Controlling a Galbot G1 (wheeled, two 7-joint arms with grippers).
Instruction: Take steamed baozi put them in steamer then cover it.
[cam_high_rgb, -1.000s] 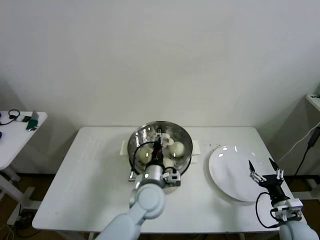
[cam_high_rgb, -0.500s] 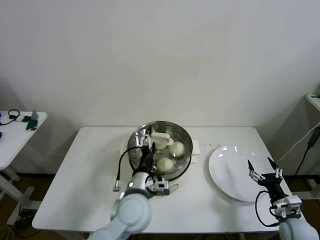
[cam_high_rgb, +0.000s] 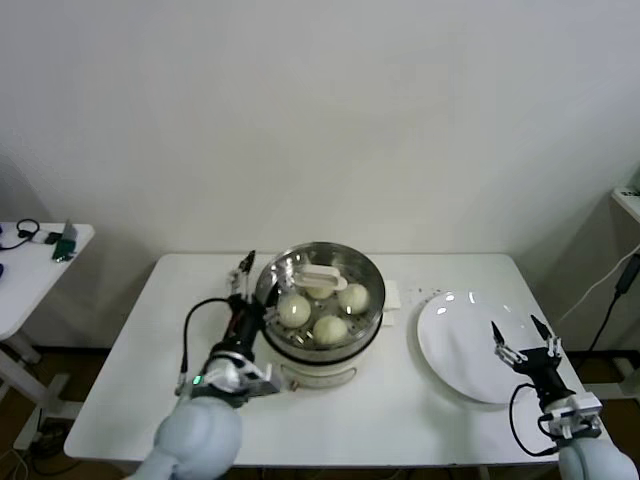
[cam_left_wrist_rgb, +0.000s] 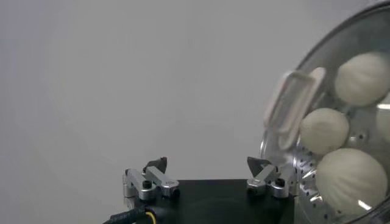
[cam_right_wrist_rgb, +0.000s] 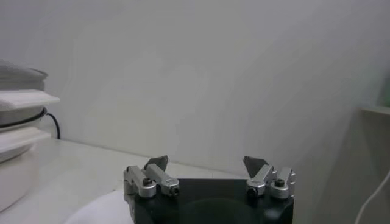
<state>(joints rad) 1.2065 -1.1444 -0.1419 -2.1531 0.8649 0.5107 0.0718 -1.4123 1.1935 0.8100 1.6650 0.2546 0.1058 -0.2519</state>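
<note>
While the cover (cam_high_rgb: 322, 279) rests on the steamer (cam_high_rgb: 320, 345) over four baozi (cam_high_rgb: 294, 310), your left gripper (cam_high_rgb: 250, 276) hangs beside the rim, jaws apart and empty. Swing it inward and a fingertip could clip the rim and shift the glass. Seating looks level, though reflections obscure it. Right gripper (cam_high_rgb: 520, 335) idles spread over the plate (cam_high_rgb: 450, 335).

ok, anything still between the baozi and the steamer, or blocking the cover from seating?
Nothing visible. Four baozi sit inside the steamer with the cover on top. The white plate is bare; left gripper and right gripper open, holding nothing.
</note>
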